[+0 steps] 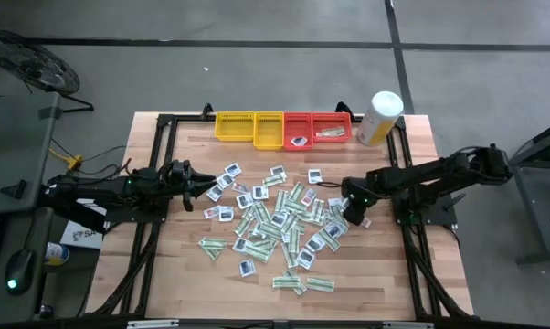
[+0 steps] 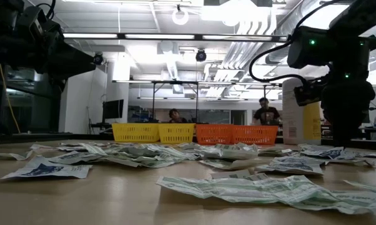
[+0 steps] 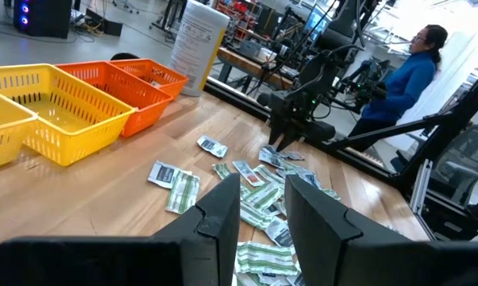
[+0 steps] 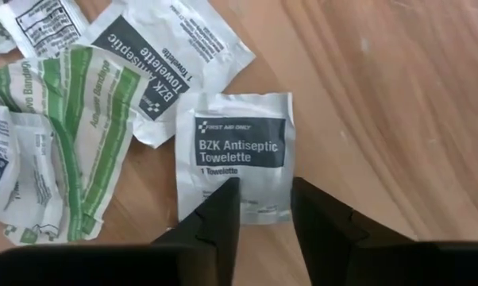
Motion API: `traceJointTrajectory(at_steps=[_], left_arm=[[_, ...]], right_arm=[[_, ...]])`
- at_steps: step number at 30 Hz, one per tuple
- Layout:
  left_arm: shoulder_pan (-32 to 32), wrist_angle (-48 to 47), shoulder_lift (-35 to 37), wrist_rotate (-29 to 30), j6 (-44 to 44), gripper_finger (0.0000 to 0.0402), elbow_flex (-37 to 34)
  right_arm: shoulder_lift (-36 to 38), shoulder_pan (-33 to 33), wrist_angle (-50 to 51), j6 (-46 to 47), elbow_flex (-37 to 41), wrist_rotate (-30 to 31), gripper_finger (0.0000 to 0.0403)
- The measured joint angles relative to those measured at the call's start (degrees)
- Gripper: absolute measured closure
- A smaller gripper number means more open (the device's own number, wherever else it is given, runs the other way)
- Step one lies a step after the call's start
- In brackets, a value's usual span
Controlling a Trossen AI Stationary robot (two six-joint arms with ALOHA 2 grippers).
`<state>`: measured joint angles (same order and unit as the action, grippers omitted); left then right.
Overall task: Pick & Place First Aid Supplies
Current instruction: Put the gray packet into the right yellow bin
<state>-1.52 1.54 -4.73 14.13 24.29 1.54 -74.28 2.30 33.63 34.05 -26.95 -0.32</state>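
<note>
I am seeing my right tool [image 4: 261, 199], fingers narrowly parted, hovering over a towelette packet [image 4: 237, 155] on the desk [image 4: 382, 103], perhaps touching its edge.

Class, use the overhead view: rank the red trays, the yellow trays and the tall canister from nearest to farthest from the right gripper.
Measured from the right gripper, at the right edge of the packet pile:
1. Tall canister, at the table's back right corner.
2. Red trays, along the back edge, just left of the canister; close to the canister's distance, but slightly farther.
3. Yellow trays, back edge, farther left.
</note>
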Motion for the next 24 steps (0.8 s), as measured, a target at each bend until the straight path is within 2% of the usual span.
traceJointTrajectory(at_steps=[9,13,18,24], left_arm=[[0.0,0.0,-0.01,0.0,0.0,0.03,-0.01],[0.0,0.02,0.0,0.0,0.0,0.03,0.0],[0.0,0.0,-0.02,0.0,0.0,0.03,0.0],[0.0,0.0,-0.01,-0.01,0.0,0.03,-0.01]], right_arm=[[-0.02,-0.02,-0.44,0.09,0.06,-0.59,0.0395],[1.91,-0.1,-0.61,1.7,0.48,0.82,0.0394],[8.35,-0.02,-0.62,5.21,0.87,4.39,0.0399],[14.53,-0.04,-4.24,5.94,0.65,4.66,0.0401]])
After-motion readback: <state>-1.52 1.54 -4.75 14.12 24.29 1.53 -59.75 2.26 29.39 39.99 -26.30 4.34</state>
